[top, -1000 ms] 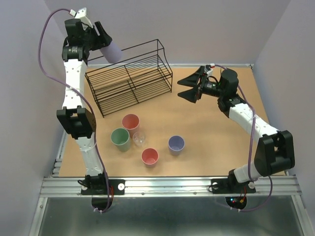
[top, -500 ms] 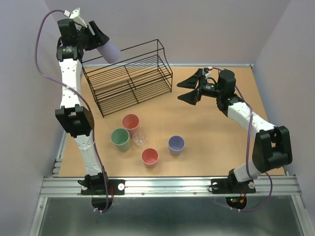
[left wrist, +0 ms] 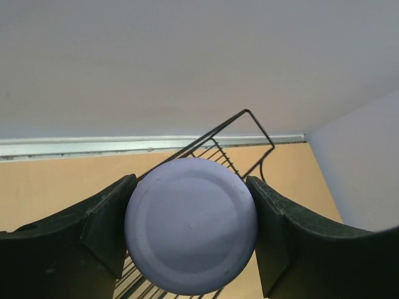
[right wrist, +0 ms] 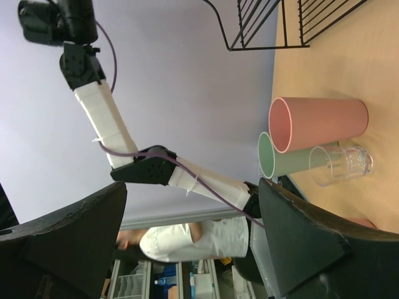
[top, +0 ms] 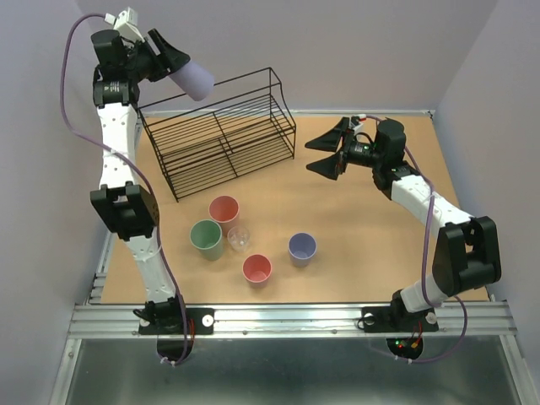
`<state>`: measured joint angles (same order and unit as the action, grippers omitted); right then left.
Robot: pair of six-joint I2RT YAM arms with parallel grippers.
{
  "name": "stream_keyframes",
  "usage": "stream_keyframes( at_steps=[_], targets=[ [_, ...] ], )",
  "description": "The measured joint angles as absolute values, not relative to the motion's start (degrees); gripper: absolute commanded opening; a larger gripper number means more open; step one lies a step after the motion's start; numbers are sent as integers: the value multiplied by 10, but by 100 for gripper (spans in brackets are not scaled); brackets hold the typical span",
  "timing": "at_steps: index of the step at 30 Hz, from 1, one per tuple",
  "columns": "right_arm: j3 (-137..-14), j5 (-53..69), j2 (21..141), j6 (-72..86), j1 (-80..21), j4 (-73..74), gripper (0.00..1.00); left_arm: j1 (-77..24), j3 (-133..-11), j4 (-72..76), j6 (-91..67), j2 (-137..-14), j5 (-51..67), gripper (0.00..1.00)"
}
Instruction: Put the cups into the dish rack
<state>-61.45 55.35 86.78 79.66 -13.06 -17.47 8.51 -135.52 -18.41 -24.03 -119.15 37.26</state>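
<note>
My left gripper (top: 175, 62) is shut on a lavender cup (top: 194, 78), held high in the air above the back left corner of the black wire dish rack (top: 221, 135). In the left wrist view the cup's base (left wrist: 190, 225) fills the space between the fingers (left wrist: 106, 230), with the rack (left wrist: 230, 146) below. On the table stand a salmon cup (top: 224, 208), a green cup (top: 206, 237), a small clear cup (top: 239, 239), a second salmon cup (top: 257, 268) and a lavender cup (top: 302, 246). My right gripper (top: 310, 156) is open and empty, right of the rack.
The right wrist view shows the salmon cup (right wrist: 318, 124), green cup (right wrist: 280, 162), clear cup (right wrist: 343, 165) and the rack's end (right wrist: 280, 22). Walls enclose the table on the left, back and right. A metal rail (top: 287, 319) runs along the front edge.
My left gripper has lifted the lavender cup higher and turned it slightly above the rack. The right gripper has barely moved.
</note>
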Motion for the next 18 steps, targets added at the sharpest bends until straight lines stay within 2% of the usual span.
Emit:
stream_keyframes(
  at_steps=[8, 12, 18],
  targets=[
    [-617, 554, 868, 791, -131, -171, 93, 25, -1235, -165, -180, -1017, 369, 0],
    [-625, 553, 868, 788, -130, -171, 93, -42, -1117, -182, -122, -898, 298, 0],
    [-626, 554, 868, 785, -131, -171, 93, -74, -977, -218, -105, -844, 136, 0]
  ],
)
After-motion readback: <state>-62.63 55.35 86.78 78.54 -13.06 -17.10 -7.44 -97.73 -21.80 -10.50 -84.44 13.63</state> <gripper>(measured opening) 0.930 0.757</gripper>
